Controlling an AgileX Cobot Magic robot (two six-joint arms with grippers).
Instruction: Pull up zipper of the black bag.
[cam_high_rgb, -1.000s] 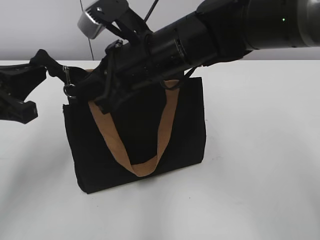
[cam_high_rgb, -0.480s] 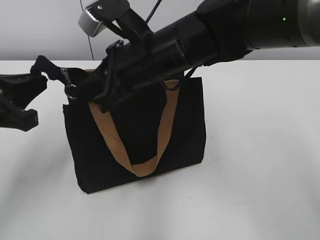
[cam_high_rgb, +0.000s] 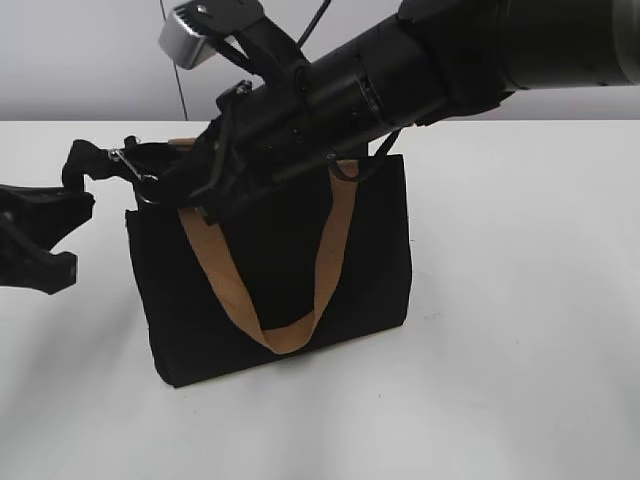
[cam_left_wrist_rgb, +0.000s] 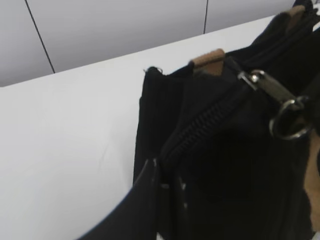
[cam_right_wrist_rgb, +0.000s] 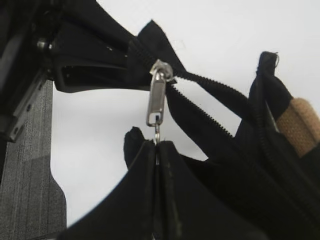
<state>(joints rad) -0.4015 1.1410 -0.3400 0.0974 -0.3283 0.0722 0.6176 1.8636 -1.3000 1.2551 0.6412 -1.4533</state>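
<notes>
The black bag (cam_high_rgb: 365, 250) stands on the white table with a tan handle (cam_high_rgb: 332, 240) hanging down its front. My right gripper (cam_high_rgb: 165, 186) reaches across to the bag's top left corner. In the right wrist view it (cam_right_wrist_rgb: 157, 146) is shut on the ring of the zipper (cam_right_wrist_rgb: 156, 95), whose silver pull tab is stretched taut from the slider. My left gripper (cam_high_rgb: 82, 165) is shut on the black fabric end of the zipper track, left of the bag. In the left wrist view its jaws (cam_left_wrist_rgb: 166, 182) pinch that fabric, with the zipper (cam_left_wrist_rgb: 265, 86) beyond them.
The white table (cam_high_rgb: 520, 330) extends to the right and front of the bag. The right arm's thick black body (cam_high_rgb: 420, 70) hangs over the bag's top. A grey wall stands behind the table.
My left gripper has moved down, pulling the zipper track's end out and lower. The zipper pull now lies stretched between the two grippers.
</notes>
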